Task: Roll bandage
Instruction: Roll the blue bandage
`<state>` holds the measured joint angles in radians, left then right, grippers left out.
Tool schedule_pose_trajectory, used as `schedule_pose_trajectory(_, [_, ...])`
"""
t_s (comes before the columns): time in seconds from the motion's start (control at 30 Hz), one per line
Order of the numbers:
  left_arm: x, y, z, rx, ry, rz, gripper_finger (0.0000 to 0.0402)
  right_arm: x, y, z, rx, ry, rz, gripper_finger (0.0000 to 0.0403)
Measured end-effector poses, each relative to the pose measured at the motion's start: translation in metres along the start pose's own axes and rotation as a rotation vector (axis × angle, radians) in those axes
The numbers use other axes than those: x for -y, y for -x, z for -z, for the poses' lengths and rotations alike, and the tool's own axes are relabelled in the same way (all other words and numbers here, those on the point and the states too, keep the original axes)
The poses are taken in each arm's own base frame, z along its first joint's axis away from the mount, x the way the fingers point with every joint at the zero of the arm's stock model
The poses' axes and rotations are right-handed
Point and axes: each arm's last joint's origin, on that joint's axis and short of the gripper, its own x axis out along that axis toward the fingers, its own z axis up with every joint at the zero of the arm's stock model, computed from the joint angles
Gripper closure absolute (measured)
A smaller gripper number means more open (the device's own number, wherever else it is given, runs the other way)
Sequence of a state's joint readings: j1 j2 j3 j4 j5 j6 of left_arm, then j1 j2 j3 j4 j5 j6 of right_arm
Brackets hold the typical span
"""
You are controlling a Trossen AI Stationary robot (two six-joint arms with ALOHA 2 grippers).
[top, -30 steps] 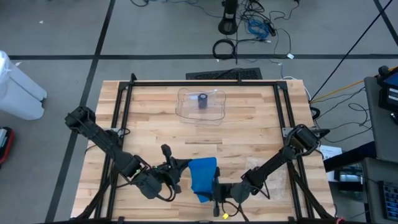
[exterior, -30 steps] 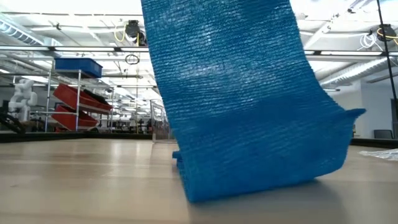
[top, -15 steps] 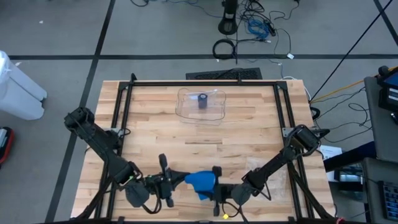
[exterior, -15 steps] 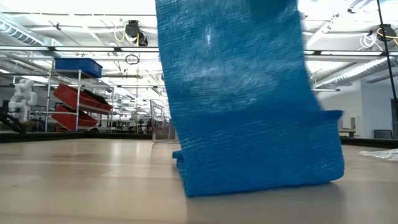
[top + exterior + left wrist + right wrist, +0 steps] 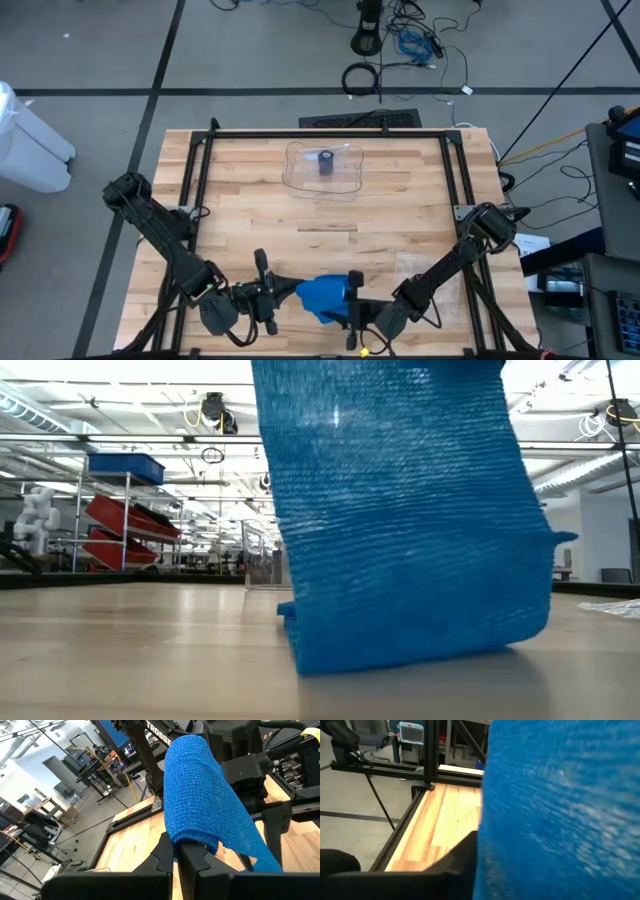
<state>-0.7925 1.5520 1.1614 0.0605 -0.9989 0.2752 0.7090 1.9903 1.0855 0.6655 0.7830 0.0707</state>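
Observation:
A blue mesh bandage (image 5: 322, 295) stands near the table's front edge, between my two grippers. In the low view the bandage (image 5: 400, 530) hangs as a broad strip with its folded lower end (image 5: 420, 645) resting on the wood. My left gripper (image 5: 295, 290) is at the bandage's left side and is shut on it; its own view shows the bandage (image 5: 200, 795) arching away from the left gripper (image 5: 177, 851). My right gripper (image 5: 348, 300) is right against the bandage's right side, and the bandage (image 5: 560, 810) fills half its view. My left gripper pinches an edge of the bandage's raised part (image 5: 192, 839) between its two shut fingers. The fingers come nearly level from the table's left. From the hold the bandage arches up and away, then hangs down, with its lower end on the table.
A clear plastic tray (image 5: 345, 180) with a dark roll (image 5: 326, 161) standing in it sits at the far middle. Black frame rails (image 5: 330, 133) run around the tabletop. A clear wrapper (image 5: 610, 605) lies toward the right. Bare wood stretches between the tray and the bandage.
My left gripper has swung toward the table's near edge, still shut on the bandage. Seen from above, the bandage has gone from a wide spread sheet to a narrower bunch. Its lower end has stayed on the table.

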Motion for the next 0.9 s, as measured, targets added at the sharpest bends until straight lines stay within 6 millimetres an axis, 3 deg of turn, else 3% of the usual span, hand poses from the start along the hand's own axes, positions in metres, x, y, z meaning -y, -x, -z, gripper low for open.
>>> schedule_pose_trajectory(0.1, [0.0,0.0,0.0,0.001,0.0,0.001,0.0395,0.0,0.0,0.002,-0.014,0.017,0.001,0.037])
schedule_pose_trajectory(0.17, [0.001,0.002,-0.001,0.003,0.0,0.004,0.0395,0.001,0.0,0.003,-0.022,0.027,0.018,0.0392])
schedule_pose_trajectory(0.43, [0.005,0.013,-0.009,0.088,0.039,0.178,0.0395,0.006,-0.001,0.003,-0.02,0.059,0.148,0.0402])
schedule_pose_trajectory(0.6, [0.008,0.013,-0.008,0.097,0.1,0.282,0.0395,0.02,-0.012,0.0,-0.018,0.131,0.208,0.0403])
schedule_pose_trajectory(0.9, [0.024,0.026,0.01,-0.072,0.154,0.476,0.0395,0.038,-0.017,-0.019,-0.003,0.218,0.253,0.0403])
